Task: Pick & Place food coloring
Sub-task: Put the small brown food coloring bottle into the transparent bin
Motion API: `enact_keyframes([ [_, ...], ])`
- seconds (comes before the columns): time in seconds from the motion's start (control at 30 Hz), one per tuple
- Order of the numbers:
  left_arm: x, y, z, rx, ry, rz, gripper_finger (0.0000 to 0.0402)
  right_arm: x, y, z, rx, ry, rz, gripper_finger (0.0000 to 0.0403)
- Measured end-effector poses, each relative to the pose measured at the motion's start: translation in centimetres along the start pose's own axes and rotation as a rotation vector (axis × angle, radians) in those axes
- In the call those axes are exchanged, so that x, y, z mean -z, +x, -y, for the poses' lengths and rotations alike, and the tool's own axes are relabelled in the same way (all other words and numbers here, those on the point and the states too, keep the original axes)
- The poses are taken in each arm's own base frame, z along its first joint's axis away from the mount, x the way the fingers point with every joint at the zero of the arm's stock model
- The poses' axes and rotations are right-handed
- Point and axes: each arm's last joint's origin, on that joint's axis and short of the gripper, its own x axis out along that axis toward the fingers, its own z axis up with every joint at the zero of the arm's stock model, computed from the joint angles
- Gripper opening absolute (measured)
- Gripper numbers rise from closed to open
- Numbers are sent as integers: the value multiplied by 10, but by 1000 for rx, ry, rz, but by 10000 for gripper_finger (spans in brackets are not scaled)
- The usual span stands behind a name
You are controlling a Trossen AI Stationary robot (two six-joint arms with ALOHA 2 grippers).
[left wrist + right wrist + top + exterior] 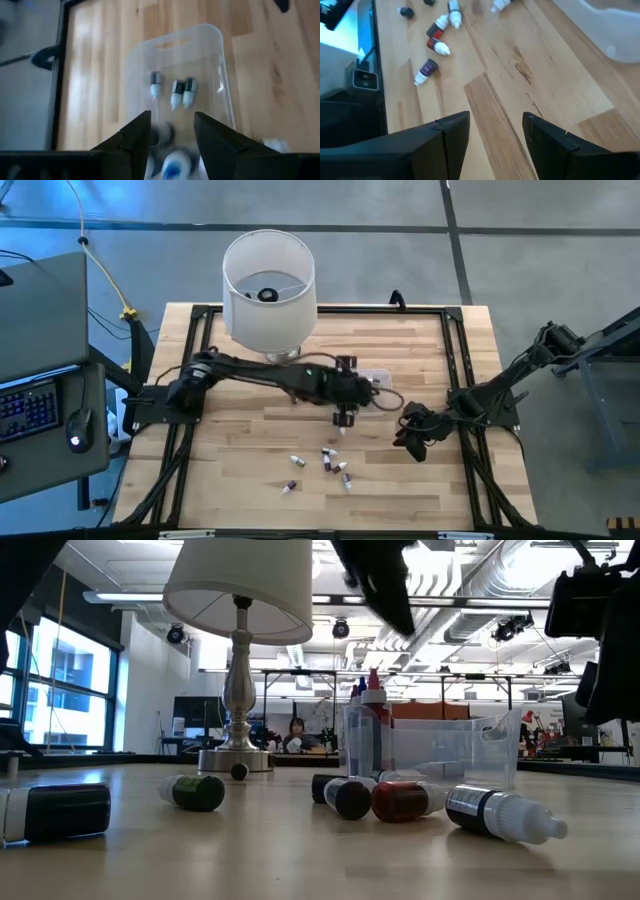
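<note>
Several tiny food coloring bottles [328,463] lie on their sides near the table's near edge, also seen as bottles [400,800] and bottles [437,44]. The clear tub [185,65] holds three bottles [177,92] lying flat. Two more blurred bottles [172,165] show in the gap between my left fingers. My left gripper [172,132] hangs open above the tub's end, mid-table [343,420]. It does not touch the blurred bottles. My right gripper [495,130] is open, hovering right of the loose bottles [412,442].
A white-shaded lamp [268,285] stands at the far edge, left of centre, on its metal base [235,755]. A black frame [455,350] runs round the tabletop. Bare wood lies between the tub [378,378] and the right gripper. A desk with a keyboard [30,405] stands off the left side.
</note>
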Motion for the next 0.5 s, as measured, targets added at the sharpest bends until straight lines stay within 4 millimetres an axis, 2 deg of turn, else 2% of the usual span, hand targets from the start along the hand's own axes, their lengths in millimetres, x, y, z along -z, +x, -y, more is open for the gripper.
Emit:
enact_keyframes([
  [0.07,-7,-23,-12,32,-23,14,148,-1,0,-1,-8,-6,14,176],
  [0.13,-2,-51,-22,70,-30,-51,149,-2,0,-3,-25,-22,36,176],
  [0.2,-8,-77,-35,87,-74,2,149,-4,0,-5,-38,-52,56,176],
  [0.27,2,-110,-47,99,-88,-47,149,-5,0,-7,-54,-84,80,176],
  [0.33,7,-136,-56,113,-130,-14,149,-7,-1,-9,-66,-105,108,176],
  [0.43,28,-161,-63,122,-154,-66,149,-9,-1,-12,-86,-111,145,176],
  [0.5,33,-166,-61,125,-178,-35,149,-11,-1,-13,-89,-112,171,176],
])
